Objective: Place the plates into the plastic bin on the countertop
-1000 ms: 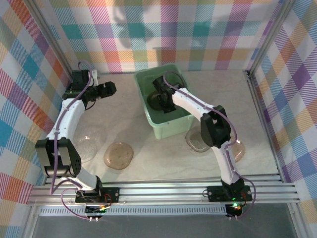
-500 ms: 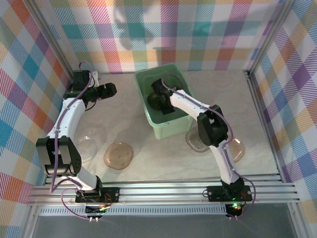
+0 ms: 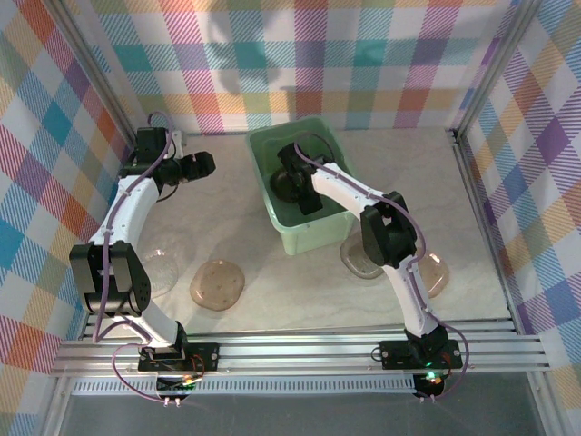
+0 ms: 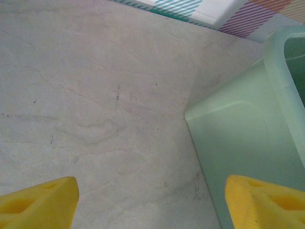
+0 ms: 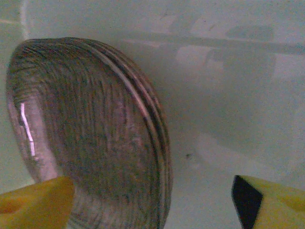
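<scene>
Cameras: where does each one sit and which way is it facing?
Top external: above and behind the bases, looking down on the countertop, plastic bin, left arm and right arm.
Left wrist: on the left arm, facing down at countertop beside the bin's outer wall; jaws at bottom corners.
Right wrist: on the right arm, inside the bin, facing stacked plates; jaws at bottom corners.
Shared: all three show the bin.

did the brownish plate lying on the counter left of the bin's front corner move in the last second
No. The plate lies in the same spot, between the plastic bin and the front rail.
</scene>
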Robot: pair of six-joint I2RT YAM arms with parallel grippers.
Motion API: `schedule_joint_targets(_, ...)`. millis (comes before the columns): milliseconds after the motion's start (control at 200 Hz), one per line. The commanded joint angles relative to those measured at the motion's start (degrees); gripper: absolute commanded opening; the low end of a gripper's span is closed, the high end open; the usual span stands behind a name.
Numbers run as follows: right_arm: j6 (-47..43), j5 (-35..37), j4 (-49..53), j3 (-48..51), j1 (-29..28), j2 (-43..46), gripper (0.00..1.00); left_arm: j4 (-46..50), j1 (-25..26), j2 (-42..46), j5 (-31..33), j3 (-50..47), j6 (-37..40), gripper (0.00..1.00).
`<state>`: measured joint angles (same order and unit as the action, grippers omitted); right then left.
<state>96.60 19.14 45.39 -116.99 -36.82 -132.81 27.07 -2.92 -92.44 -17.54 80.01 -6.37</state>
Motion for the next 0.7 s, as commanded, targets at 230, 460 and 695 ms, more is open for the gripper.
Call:
schedule_joint_targets(230, -11.37, -0.9, 9.55, -7.53, 1.25, 1.36, 0.99, 1.88, -0.33, -0.71, 0.16, 2.88, 0.31, 0.8)
schedule_joint_targets(460, -11.56, -1.97, 15.31, -9.58, 2.36, 1.68, 0.99, 2.89, -0.76, -1.41, 0.99, 3.11, 0.22, 0.8)
schedule_joint_targets(695, -10.76, -5.07, 19.63, -11.57, 3.79, -0.21, 0.6, 4.69, -0.95, -2.79, 2.37, 4.84, 0.66, 0.79)
